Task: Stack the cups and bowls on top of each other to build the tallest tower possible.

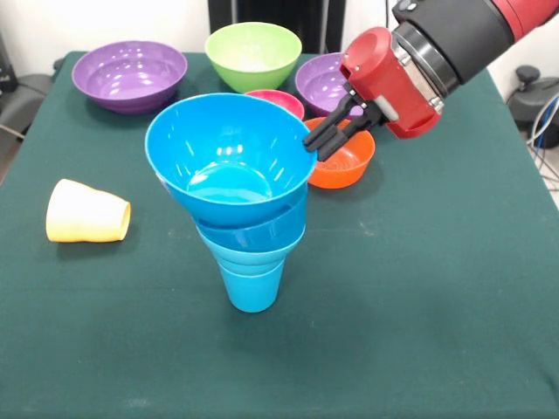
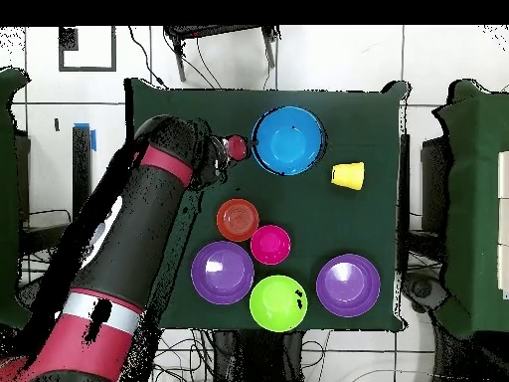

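The tower stands mid-table: a sky-blue cup (image 1: 251,284) with blue bowls nested in its mouth, topped by a wide blue bowl (image 1: 229,157) (image 2: 287,140) that tilts a little. My gripper (image 1: 316,146) (image 2: 245,149) reaches in from the right and is at that top bowl's right rim; whether it grips the rim does not show. A pale yellow cup (image 1: 87,212) (image 2: 348,175) lies on its side to the left of the tower. An orange bowl (image 1: 345,161) (image 2: 238,219) sits just behind the gripper.
Behind the tower sit a large purple bowl (image 1: 129,74) (image 2: 347,285), a lime green bowl (image 1: 253,54) (image 2: 277,301), a pink-red bowl (image 1: 278,100) (image 2: 270,244) and a second large purple bowl (image 1: 325,83) (image 2: 222,272). The green table cloth (image 1: 419,288) covers the whole table.
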Robot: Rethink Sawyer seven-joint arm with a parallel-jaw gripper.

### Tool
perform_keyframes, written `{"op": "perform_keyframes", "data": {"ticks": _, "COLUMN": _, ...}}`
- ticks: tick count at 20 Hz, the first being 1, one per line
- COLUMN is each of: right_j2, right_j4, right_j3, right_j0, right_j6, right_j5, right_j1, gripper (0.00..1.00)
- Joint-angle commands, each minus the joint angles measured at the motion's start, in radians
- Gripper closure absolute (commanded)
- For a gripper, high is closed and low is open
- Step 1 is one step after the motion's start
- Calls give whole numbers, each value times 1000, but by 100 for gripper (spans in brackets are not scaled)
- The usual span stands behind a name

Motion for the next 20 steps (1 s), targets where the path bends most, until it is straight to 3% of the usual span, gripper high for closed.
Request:
{"op": "perform_keyframes", "data": {"ticks": 1, "right_j2": 92, "right_j4": 41, "right_j3": -49, "right_j0": 15, "right_j6": 104, "right_j5": 87, "right_j1": 16, "gripper": 100}}
{"op": "perform_keyframes", "data": {"ticks": 20, "right_j2": 96, "right_j4": 51, "right_j3": -92, "right_j0": 20, "right_j6": 86, "right_j5": 131, "right_j1": 20, "gripper": 100}}
